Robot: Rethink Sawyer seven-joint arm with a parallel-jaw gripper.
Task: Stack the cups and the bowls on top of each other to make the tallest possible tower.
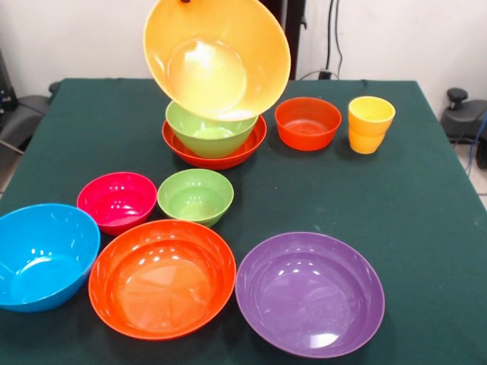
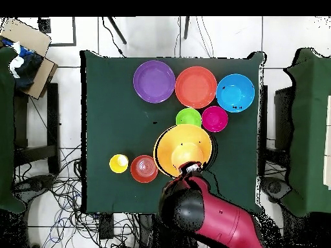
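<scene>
A large orange bowl (image 1: 217, 57) hangs steeply tilted, its mouth facing the front camera and its lower edge above a lime green bowl (image 1: 211, 131). That green bowl is nested in a wide red-orange bowl (image 1: 215, 152); together they form the tower. In the overhead view my gripper (image 2: 189, 167) sits at the orange bowl's (image 2: 183, 148) rim nearest the arm, shut on it. A yellow-orange cup (image 1: 370, 124) stands to the right, beside a small red-orange bowl (image 1: 307, 123).
Loose bowls lie nearer the front camera: magenta (image 1: 117, 201), small lime green (image 1: 195, 196), blue (image 1: 44, 255), big red-orange (image 1: 162, 277), purple (image 1: 310, 293). The green table (image 1: 426, 205) has chairs at both sides; cables lie on the floor.
</scene>
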